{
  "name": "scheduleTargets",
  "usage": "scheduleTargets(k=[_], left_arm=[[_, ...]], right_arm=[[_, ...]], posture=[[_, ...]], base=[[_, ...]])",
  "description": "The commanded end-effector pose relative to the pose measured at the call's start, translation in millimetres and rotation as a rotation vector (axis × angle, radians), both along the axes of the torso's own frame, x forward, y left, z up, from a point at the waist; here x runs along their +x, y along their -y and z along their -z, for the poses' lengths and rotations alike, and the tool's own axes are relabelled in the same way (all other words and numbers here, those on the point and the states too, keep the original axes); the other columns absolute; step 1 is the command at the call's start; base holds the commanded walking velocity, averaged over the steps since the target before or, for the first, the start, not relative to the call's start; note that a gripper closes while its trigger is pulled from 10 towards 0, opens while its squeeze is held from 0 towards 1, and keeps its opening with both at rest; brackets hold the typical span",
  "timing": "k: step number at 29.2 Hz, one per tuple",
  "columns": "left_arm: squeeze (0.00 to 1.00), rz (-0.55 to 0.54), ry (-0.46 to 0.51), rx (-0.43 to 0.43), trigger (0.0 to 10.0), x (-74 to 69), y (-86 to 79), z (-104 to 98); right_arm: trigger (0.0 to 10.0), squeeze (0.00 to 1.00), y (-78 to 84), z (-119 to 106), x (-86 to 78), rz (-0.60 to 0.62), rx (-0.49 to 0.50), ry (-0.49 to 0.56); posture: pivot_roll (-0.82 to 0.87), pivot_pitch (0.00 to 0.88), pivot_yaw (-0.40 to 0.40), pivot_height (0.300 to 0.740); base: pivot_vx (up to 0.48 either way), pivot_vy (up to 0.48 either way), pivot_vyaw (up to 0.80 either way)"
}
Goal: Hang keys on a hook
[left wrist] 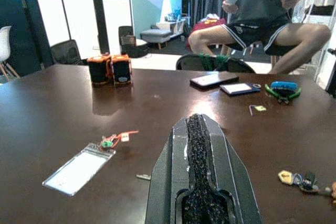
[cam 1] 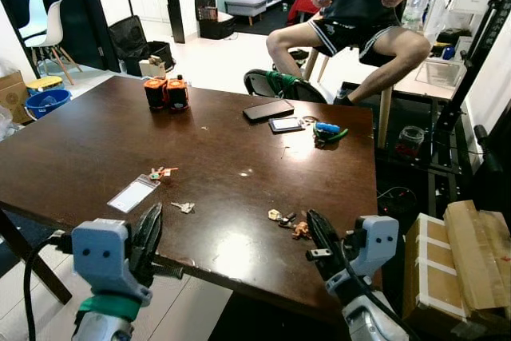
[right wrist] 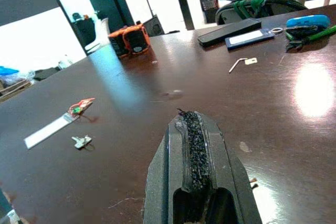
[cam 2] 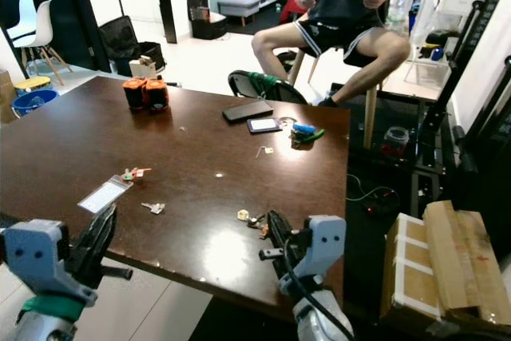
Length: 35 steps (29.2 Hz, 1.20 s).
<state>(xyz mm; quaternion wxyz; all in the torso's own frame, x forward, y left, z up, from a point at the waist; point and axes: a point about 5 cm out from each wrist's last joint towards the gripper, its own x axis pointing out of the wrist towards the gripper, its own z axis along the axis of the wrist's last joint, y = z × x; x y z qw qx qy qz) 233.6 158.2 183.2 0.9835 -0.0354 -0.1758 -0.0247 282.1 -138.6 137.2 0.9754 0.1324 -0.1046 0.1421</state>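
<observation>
Just beside the right hand (cam 1: 319, 239), keys (cam 1: 289, 222) on table (cam 1: 96, 133)

The bench (cam 1: 96, 141) is dark wood, polished glossy, throwing back window glare. The keys (cam 1: 289, 222) look like dull metal with a tan tag. The card sleeve (cam 1: 133, 194) is clear shiny plastic. Each end effector, left (cam 1: 148, 233) and right (cam 1: 323, 239), has matt black fingers with rough, grainy pads (left wrist: 202, 182). The boxes (cam 1: 467, 261) are plain cardboard.
</observation>
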Motion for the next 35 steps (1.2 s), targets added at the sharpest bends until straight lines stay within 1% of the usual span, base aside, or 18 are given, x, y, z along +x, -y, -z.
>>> scheduleTargets(k=[1,2,3,4,5,7,8,9,10,14,18,20,23,24,26,30,32,35], left_arm=[[0.0,-0.017,-0.042,0.036,10.0,0.2,-3.4,5],[0.0,-0.017,-0.042,0.036,10.0,0.2,-3.4,5],[0.0,-0.032,-0.082,0.081,10.0,1.8,-7.3,11],[0.0,-0.032,-0.082,0.081,10.0,1.8,-7.3,11],[0.0,-0.052,-0.145,0.169,10.0,4.0,-11.1,20],[0.0,-0.052,-0.145,0.169,10.0,4.0,-11.1,20],[0.0,-0.054,-0.158,0.195,10.0,4.5,-10.9,21],[0.0,-0.054,-0.158,0.195,10.0,4.5,-10.9,21],[0.0,-0.057,-0.161,0.208,10.0,3.2,-10.8,22],[0.0,-0.074,-0.165,0.208,10.0,-0.8,-11.3,20],[0.0,-0.083,-0.164,0.207,10.0,-3.5,-11.9,19],[0.0,-0.096,-0.163,0.214,10.0,-6.3,-13.6,15],[0.0,-0.102,-0.16,0.22,10.0,-5.2,-14.2,12],[0.0,-0.106,-0.158,0.202,10.0,-3.6,-14.1,12],[0.0,-0.106,-0.158,0.202,10.0,-3.6,-14.1,12],[0.0,-0.102,-0.173,0.136,10.0,0.6,-9.9,16],[0.0,-0.102,-0.173,0.136,10.0,0.6,-9.9,16],[0.0,-0.082,-0.19,0.11,10.0,2.4,-6.0,19]], right_arm=[[10.0,0.0,-3.1,-3,0.3,0.0,0.008,-0.003],[10.0,0.0,-3.1,-3,0.3,0.0,0.008,-0.003],[10.0,0.0,-2.3,-3,2.5,0.02,-0.037,-0.006],[10.0,0.0,-2.3,-3,2.5,0.02,-0.037,-0.006],[10.0,0.0,5.3,12,8.8,0.088,-0.118,-0.094],[10.0,0.0,5.3,12,8.8,0.088,-0.118,-0.094],[10.0,0.0,8.4,19,10.5,0.11,-0.142,-0.139],[10.0,0.0,8.4,19,10.5,0.11,-0.142,-0.139],[10.0,0.0,7.2,25,11.1,0.104,-0.162,-0.161],[10.0,0.0,2.0,27,13.3,0.068,-0.188,-0.167],[10.0,0.0,0.2,27,14.6,0.054,-0.189,-0.164],[10.0,0.0,-5.8,28,16.3,0.012,-0.179,-0.161],[10.0,0.0,-9.8,29,15.7,-0.004,-0.171,-0.164],[10.0,0.0,-10.9,30,15.1,-0.003,-0.165,-0.164],[10.0,0.0,-10.9,30,15.1,-0.003,-0.165,-0.164],[10.0,0.0,-10.5,29,15.0,0.008,-0.155,-0.153],[10.0,0.0,-10.5,29,15.0,0.008,-0.155,-0.153],[10.0,0.0,-8.6,29,15.8,0.012,-0.154,-0.157]], posture=[[-0.05,0.009,0.123,0.74],[-0.05,0.009,0.123,0.74],[-0.06,0.007,0.128,0.74],[-0.06,0.007,0.128,0.74],[-0.05,0.0,0.106,0.74],[-0.05,0.0,0.106,0.74],[-0.04,0.0,0.096,0.74],[-0.04,0.0,0.096,0.74],[-0.03,0.0,0.071,0.74],[-0.01,0.0,0.054,0.74],[-0.01,0.0,0.053,0.74],[0.0,0.0,0.054,0.74],[0.0,0.0,0.058,0.74],[-0.02,0.0,0.06,0.74],[-0.02,0.0,0.06,0.74],[-0.04,0.0,0.075,0.74],[-0.04,0.0,0.075,0.74],[-0.05,0.0,0.086,0.74]], base=[[0.0,0.0,0.0],[0.0,0.0,0.0],[0.0,0.0,0.0],[0.0,0.0,0.0],[0.0,0.0,0.0],[0.0,0.0,0.0],[0.0,0.0,0.0],[0.0,0.0,0.0],[0.0,0.0,0.0],[0.0,0.0,0.0],[0.0,0.0,0.0],[0.0,0.0,0.0],[0.0,0.0,0.0],[0.0,0.0,0.0],[0.0,0.0,0.0],[0.0,0.0,0.0],[0.0,0.0,0.0],[0.0,0.0,0.0]])
